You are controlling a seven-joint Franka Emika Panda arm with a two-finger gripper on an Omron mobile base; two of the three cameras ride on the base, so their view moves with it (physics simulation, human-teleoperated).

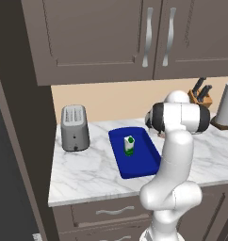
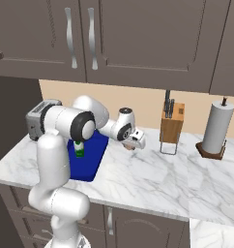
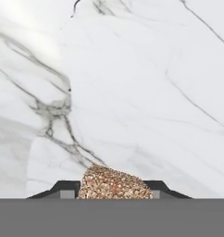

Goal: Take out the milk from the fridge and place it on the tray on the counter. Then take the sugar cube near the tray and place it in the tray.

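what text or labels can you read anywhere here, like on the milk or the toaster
None can be read.
milk: the green label shows no readable letters, too small.
toaster: a dark spot low on its front, no writing.
knife block: plain wood, no mark.
sugar cube: speckled surface only.

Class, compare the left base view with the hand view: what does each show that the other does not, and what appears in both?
Left base view alone: the milk upright in the tray, a toaster, a knife block. Hand view alone: the sugar cube between the finger tips of the tool, closed on it. Both: the marble counter.
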